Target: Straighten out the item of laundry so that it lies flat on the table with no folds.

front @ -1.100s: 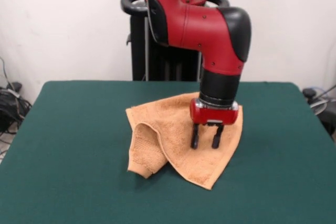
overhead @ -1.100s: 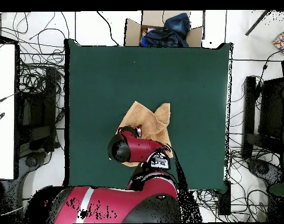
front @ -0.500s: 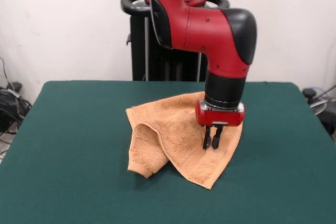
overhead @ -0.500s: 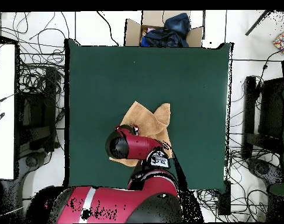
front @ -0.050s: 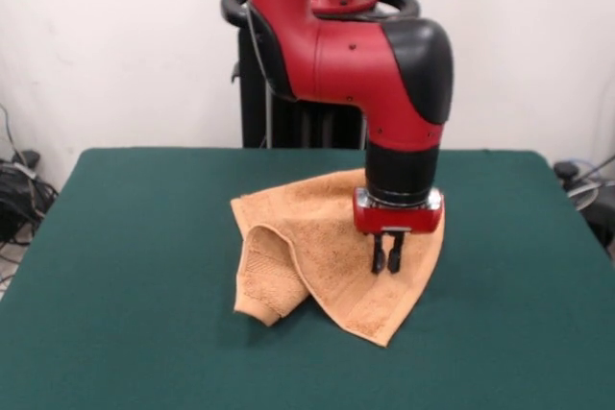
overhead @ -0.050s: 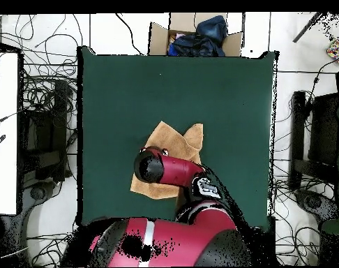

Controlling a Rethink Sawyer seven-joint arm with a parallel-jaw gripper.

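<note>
Green felt covers the big table [front @ -0.050s: 115, 266], and a white wall is seen behind it. A peach towel [front @ -0.050s: 312, 247] is laid near the middle of the table. It is not flat. Its left part is folded over and bunched into a hump, and one corner is pointed toward the near edge.

The red arm [front @ -0.050s: 356, 45] is brought down from above. The gripper [front @ -0.050s: 387, 254] is held over the right part of the towel, with its two fingers pressed close together. The tips are seen at the cloth, and a small bit of towel seems to be pinched between them, but this cannot be told for sure.

From above, part of the towel [overhead @ -0.050s: 174, 143] is hidden under the arm [overhead @ -0.050s: 165, 167], and the gripper is not seen there at all.

The folded hump is found to the left of the gripper in the front view. So the cloth on the right is likely meant to be pulled away from the hump, out to the right, so that the fold can be opened. The left part is not yet spread out.
</note>
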